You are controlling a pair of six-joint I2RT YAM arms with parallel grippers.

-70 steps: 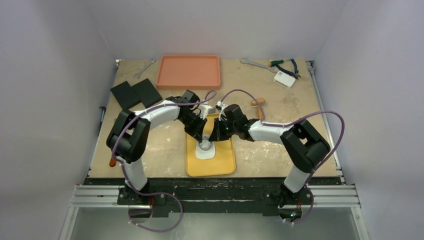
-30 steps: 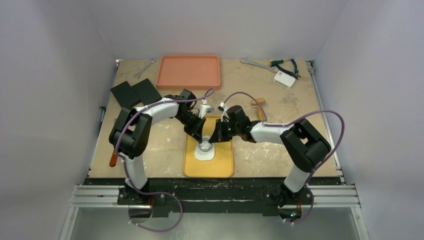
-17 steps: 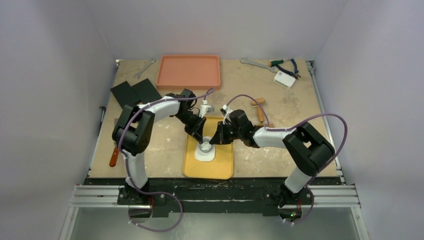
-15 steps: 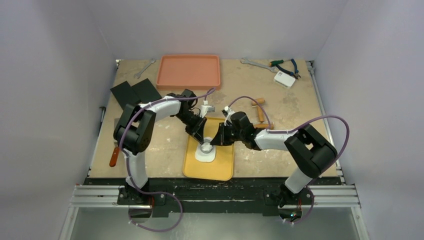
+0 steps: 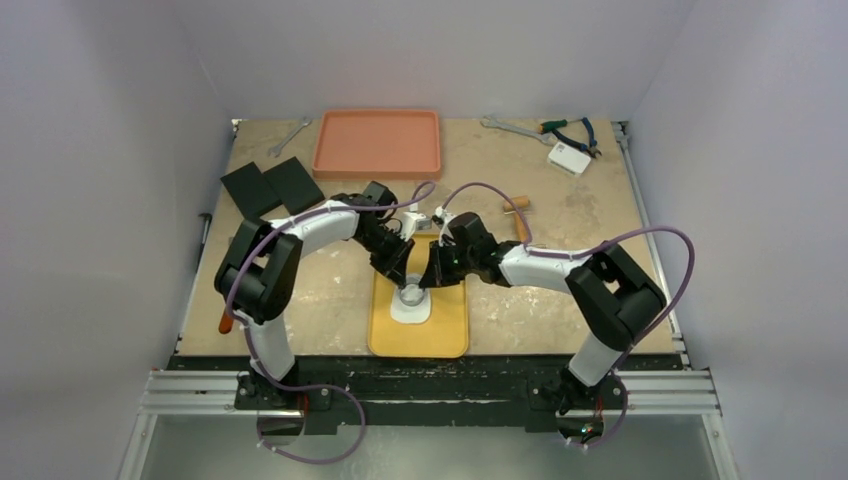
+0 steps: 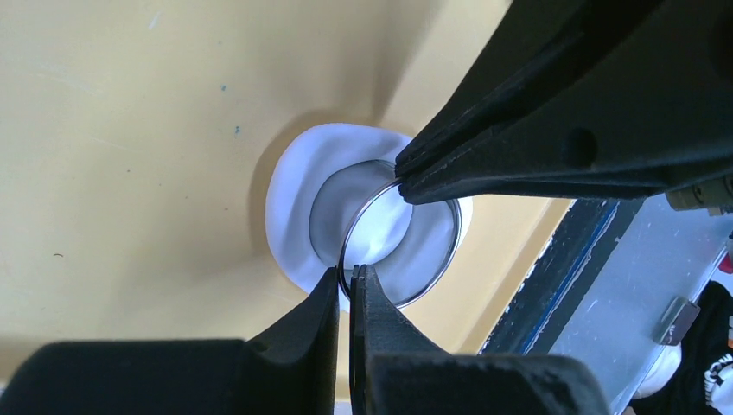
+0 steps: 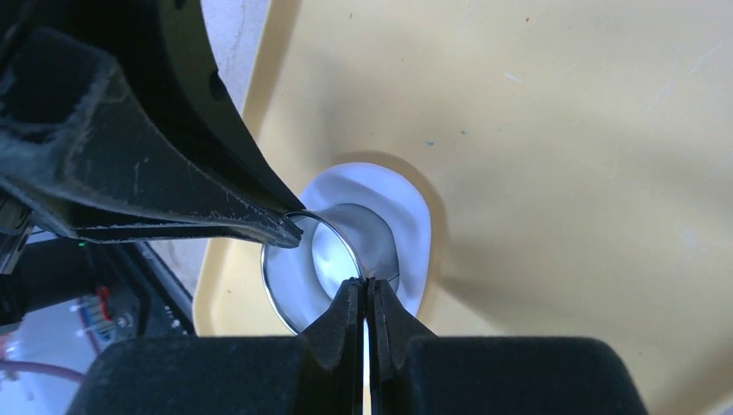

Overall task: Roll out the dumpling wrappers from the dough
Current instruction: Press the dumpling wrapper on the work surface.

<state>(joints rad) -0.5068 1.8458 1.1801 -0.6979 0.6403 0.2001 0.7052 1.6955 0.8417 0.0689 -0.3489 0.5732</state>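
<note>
A flat white piece of dough (image 5: 409, 305) lies on the yellow tray (image 5: 440, 335). A small metal ring cutter (image 5: 409, 293) stands on the dough. My left gripper (image 6: 349, 275) is shut on the ring's rim, with the dough (image 6: 294, 216) under it. My right gripper (image 7: 366, 284) is shut on the opposite side of the ring cutter (image 7: 294, 303), over the same dough (image 7: 402, 216). In the top view both grippers, left (image 5: 402, 281) and right (image 5: 426, 281), meet over the ring. A cut round wrapper cannot be told apart inside the ring.
An orange tray (image 5: 377, 143) sits at the back. Two black squares (image 5: 270, 187) lie back left. A wrench, pliers (image 5: 570, 131) and a white box (image 5: 568, 157) lie back right. A wooden roller handle (image 5: 517, 203) lies behind the right arm. An orange-handled tool (image 5: 224, 324) lies at the left edge.
Both arms moved slightly while holding the ring; the yellow tray shifted a little with them. The grips on the ring stay the same.
</note>
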